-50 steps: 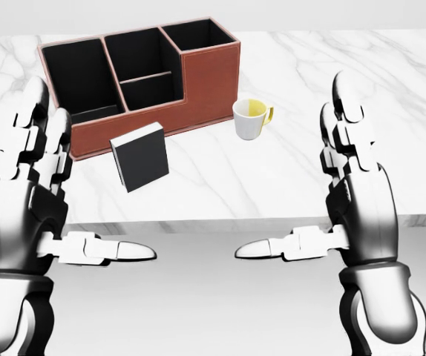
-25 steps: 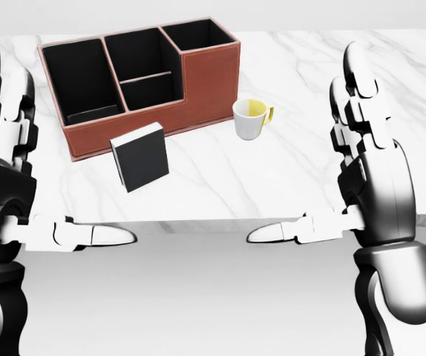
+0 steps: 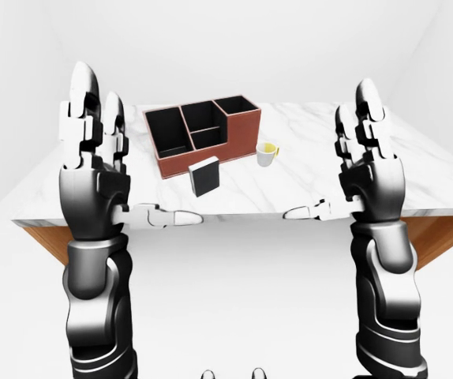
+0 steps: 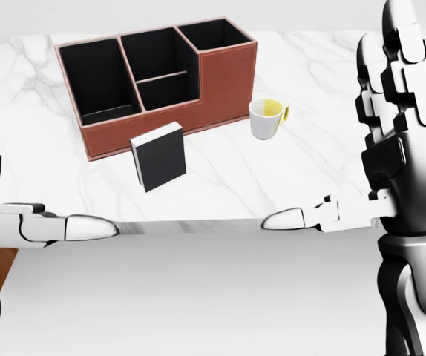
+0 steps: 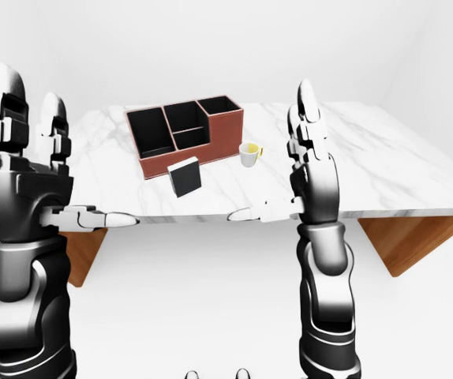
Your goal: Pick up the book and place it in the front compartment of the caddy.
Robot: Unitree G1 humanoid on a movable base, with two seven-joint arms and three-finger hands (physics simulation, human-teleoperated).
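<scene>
Head view shifted slightly sideways over the white marble surface (image 4: 332, 170): black upright book (image 4: 159, 156) beside brown leather caddy (image 4: 220, 78), ungrasped; both hands' fingers (image 4: 391, 67) spread open.

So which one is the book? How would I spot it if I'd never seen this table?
Start at the white marble table and find the big reddish-brown caddy with black compartments. Just below it in the head view stands the book, upright and apart from the caddy. It is the only flat black block with a pale edge; the other small thing nearby is a white mug with a yellow inside.
</scene>
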